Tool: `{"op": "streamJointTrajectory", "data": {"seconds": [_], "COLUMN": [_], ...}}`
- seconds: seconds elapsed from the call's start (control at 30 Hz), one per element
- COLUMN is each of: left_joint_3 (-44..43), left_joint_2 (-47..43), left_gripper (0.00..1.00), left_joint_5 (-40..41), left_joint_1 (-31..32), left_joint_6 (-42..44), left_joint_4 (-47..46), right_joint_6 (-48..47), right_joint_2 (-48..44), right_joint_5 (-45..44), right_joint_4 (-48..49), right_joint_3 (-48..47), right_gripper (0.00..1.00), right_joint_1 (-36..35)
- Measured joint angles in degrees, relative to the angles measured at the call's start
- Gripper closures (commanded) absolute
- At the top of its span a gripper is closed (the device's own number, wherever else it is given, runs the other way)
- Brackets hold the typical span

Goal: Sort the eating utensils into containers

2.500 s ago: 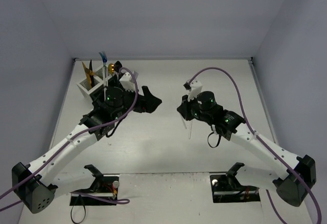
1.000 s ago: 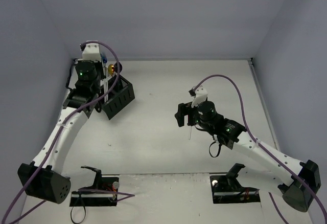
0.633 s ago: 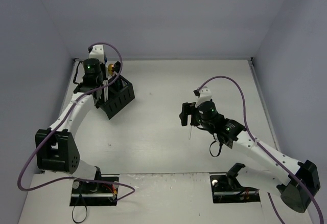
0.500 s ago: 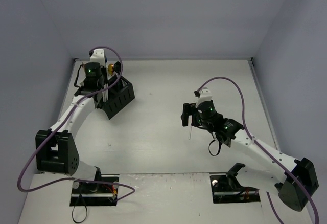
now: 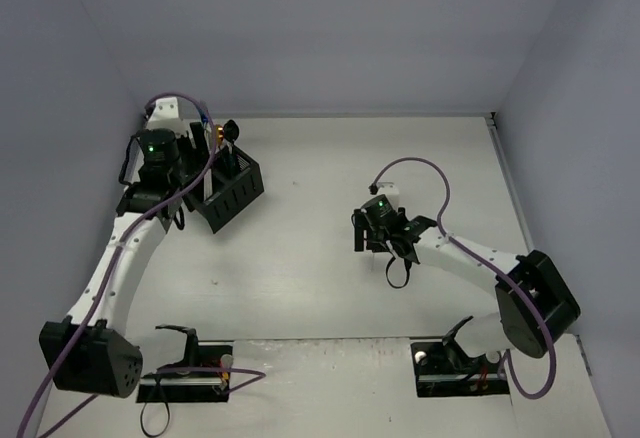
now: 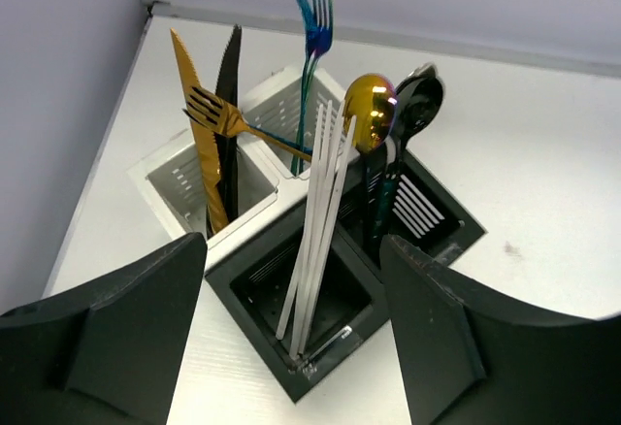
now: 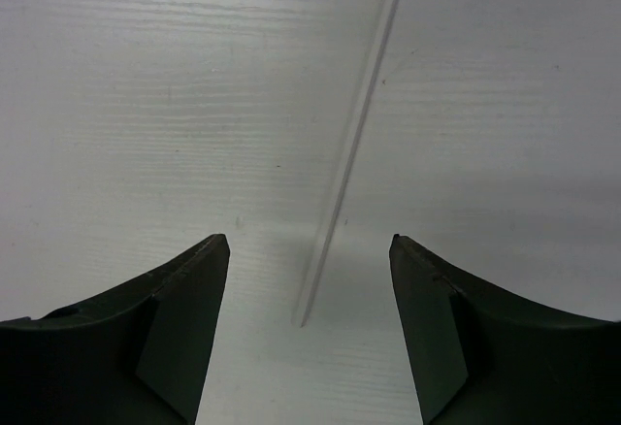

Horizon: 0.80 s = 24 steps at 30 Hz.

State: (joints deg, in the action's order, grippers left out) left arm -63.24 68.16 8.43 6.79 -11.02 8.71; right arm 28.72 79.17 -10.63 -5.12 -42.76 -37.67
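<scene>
The containers are joined mesh bins, with white ones (image 6: 184,178) behind black ones (image 6: 281,328). A gold knife (image 6: 190,105) and black knife (image 6: 229,76) stand in one white bin. A blue fork (image 6: 312,17) and gold fork stand in the other. A gold spoon (image 6: 369,114) and black spoon (image 6: 419,105) lean in the far black bin. Pale plastic utensils (image 6: 315,221) stand in the near black bin, under my open, empty left gripper (image 6: 293,245). A clear plastic utensil (image 7: 354,134) lies flat on the table, its tip between the fingers of my open right gripper (image 7: 309,241).
The bins (image 5: 232,190) sit at the table's far left corner, close to the left wall and the back wall. My right gripper (image 5: 363,234) hangs low over the white table (image 5: 300,288) near its middle, with a purple cable looping above the arm.
My left gripper has moved a good way across, to above the near black bin. The right gripper has come down lower over the clear utensil and opened.
</scene>
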Motion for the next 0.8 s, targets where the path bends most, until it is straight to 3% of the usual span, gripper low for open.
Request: {"op": "streamJointTrajectory", "data": {"seconds": [0.23,0.57,0.67,0.73,0.8], "left_joint_3": [-0.44,10.39,13.04,13.96,14.32], "left_joint_2": [-14.05,-28.38,-30.39,-31.04,-31.39], "left_gripper": [0.3,0.25,0.25,0.24,0.24], "left_joint_5": [-6.45,-21.95,-25.62,-27.25,-28.64], "left_joint_1": [0.0,0.35,0.37,0.37,0.55], "left_joint_6": [-3.73,-10.89,-13.04,-14.38,-15.71], "left_joint_4": [11.65,21.45,23.26,23.93,24.42], "right_joint_6": [2.48,3.89,4.11,4.04,3.94], "right_joint_2": [5.97,12.57,13.2,13.51,13.88], "right_joint_5": [-0.89,-1.08,-1.2,-1.2,-1.18], "right_joint_4": [-1.2,-1.27,-1.07,-0.87,-0.62], "right_joint_3": [-2.45,-4.03,-4.48,-4.81,-5.13], "right_gripper": [0.51,0.68,0.8,0.95,1.0], "right_joint_1": [0.37,2.16,2.68,3.01,3.19]}}
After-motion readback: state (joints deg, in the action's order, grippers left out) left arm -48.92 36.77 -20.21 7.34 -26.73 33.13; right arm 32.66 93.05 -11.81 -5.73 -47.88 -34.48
